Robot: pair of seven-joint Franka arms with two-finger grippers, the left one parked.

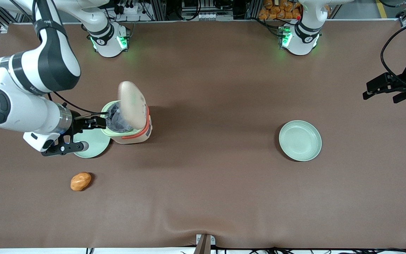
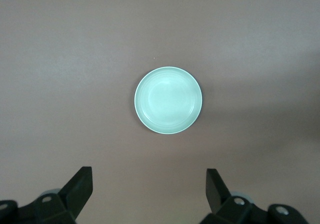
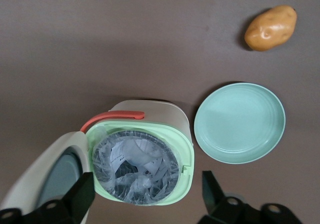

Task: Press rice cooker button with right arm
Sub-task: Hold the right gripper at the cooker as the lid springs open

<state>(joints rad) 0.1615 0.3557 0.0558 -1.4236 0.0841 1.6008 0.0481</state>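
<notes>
The rice cooker (image 1: 136, 135) stands on the brown table with its cream lid (image 1: 132, 104) swung up and open. The coral-orange handle band (image 3: 114, 116), the pale green rim (image 3: 186, 149) and the dark pot holding crumpled clear plastic (image 3: 135, 169) all show. The right arm's gripper (image 1: 97, 122) is beside the cooker, toward the working arm's end of the table, well above rim height. In the right wrist view the gripper (image 3: 147, 194) is open, with one finger by the lid (image 3: 45, 174) and the other finger (image 3: 212, 190) outside the rim. It holds nothing.
A pale green plate (image 1: 93, 145) lies on the table under the gripper, touching the cooker's side; it also shows in the right wrist view (image 3: 240, 123). An orange-brown potato (image 1: 80, 181) lies nearer the front camera. A second green plate (image 1: 300, 140) lies toward the parked arm's end.
</notes>
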